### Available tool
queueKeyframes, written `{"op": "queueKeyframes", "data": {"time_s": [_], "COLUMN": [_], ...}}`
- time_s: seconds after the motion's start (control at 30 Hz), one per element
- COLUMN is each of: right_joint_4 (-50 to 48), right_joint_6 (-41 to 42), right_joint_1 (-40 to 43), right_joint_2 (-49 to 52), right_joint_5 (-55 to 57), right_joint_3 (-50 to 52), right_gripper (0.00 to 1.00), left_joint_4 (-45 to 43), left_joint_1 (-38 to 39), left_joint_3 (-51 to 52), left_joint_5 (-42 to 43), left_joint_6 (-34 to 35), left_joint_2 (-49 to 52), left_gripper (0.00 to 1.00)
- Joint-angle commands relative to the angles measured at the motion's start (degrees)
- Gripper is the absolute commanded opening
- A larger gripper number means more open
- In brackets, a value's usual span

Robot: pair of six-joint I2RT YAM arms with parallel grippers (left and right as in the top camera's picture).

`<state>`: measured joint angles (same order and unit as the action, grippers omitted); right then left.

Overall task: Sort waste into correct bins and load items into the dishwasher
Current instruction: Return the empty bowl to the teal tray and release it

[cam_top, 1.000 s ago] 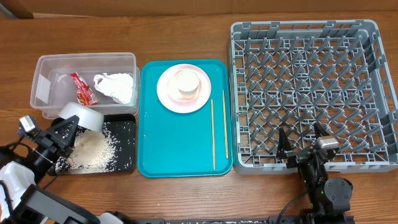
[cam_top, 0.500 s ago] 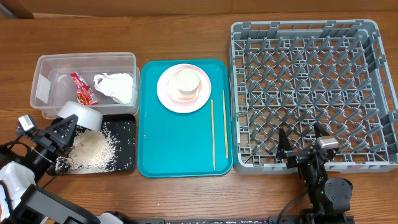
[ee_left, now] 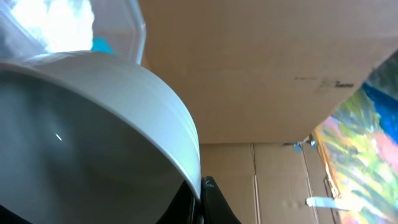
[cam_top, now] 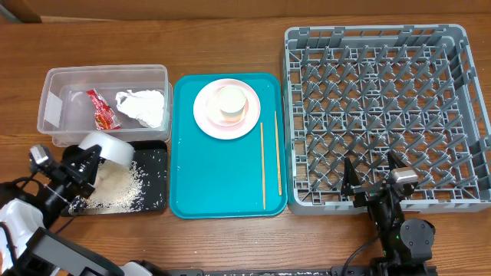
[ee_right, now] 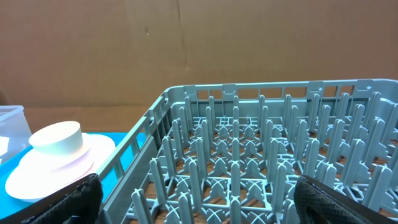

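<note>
**Bowl tipped over the black tray**

At the near left, the bowl [cam_top: 107,147] is clamped by its rim in the closed jaws of the left arm [cam_top: 46,188]. The arm is laid low across the worktop [cam_top: 230,238] from the near edge. Its wrist is rolled so that the bowl is held tilted above the black tray [cam_top: 159,153]. This tilt is judged to be for emptying food: rice [cam_top: 115,188] is heaped on the tray just beneath it. Whether grains are left inside cannot be told from the wrist view.

At the near right, the right arm [cam_top: 400,226] is folded upright. Its jaws are spread wide and empty at the near wall of the rack [cam_top: 376,32], apparently parked until dishes are to be loaded.

Farther back on the left, the wrapper [cam_top: 102,109] and napkin [cam_top: 143,107] are seen inside the tub [cam_top: 52,80], so that waste is judged sorted. On the teal tray [cam_top: 222,192], the chopsticks [cam_top: 262,165] are laid side by side along its right edge. At its far end the cup [cam_top: 230,102] is set on the plate [cam_top: 205,115]. Nothing is loaded in the rack.
</note>
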<state>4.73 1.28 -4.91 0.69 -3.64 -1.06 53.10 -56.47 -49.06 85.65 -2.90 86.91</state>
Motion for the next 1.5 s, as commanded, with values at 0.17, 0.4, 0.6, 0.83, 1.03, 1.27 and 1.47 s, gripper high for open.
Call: {"op": "queueKeyframes", "data": {"time_s": [0.17,0.4,0.6,0.83,1.03,1.27,1.47], "right_joint_4": [-0.22,-0.22,-0.22,-0.22,-0.22,-0.22,-0.22], "right_joint_6": [-0.24,-0.24,-0.24,-0.24,-0.24,-0.24,-0.24], "right_joint_1": [-0.17,-0.17,-0.17,-0.17,-0.17,-0.17,-0.17], "right_joint_2": [-0.52,-0.52,-0.52,-0.52,-0.52,-0.52,-0.52], "right_joint_5": [0.09,0.09,0.09,0.09,0.09,0.09,0.09], "right_joint_3": [0.61,0.61,0.61,0.61,0.61,0.61,0.61], "right_gripper": [1.00,1.00,1.00,1.00,1.00,1.00,1.00], "left_joint_4": [9.90,14.75,15.78,12.87,11.45,10.32,8.59], "left_joint_1": [10.34,31.15,57.92,82.53,90.53,90.92,90.23], "left_joint_3": [-11.78,-24.17,-23.67,-21.24,-21.14,-21.14,-21.14], "left_joint_5": [-19.34,-49.99,-72.78,-84.85,-89.24,-89.35,-90.95], "left_joint_6": [5.18,18.67,24.72,32.44,36.11,35.91,35.91], "left_joint_2": [-5.92,-10.05,-9.27,-0.83,7.82,14.45,16.00], "left_gripper": [0.04,0.04,0.04,0.04,0.04,0.04,0.50]}}
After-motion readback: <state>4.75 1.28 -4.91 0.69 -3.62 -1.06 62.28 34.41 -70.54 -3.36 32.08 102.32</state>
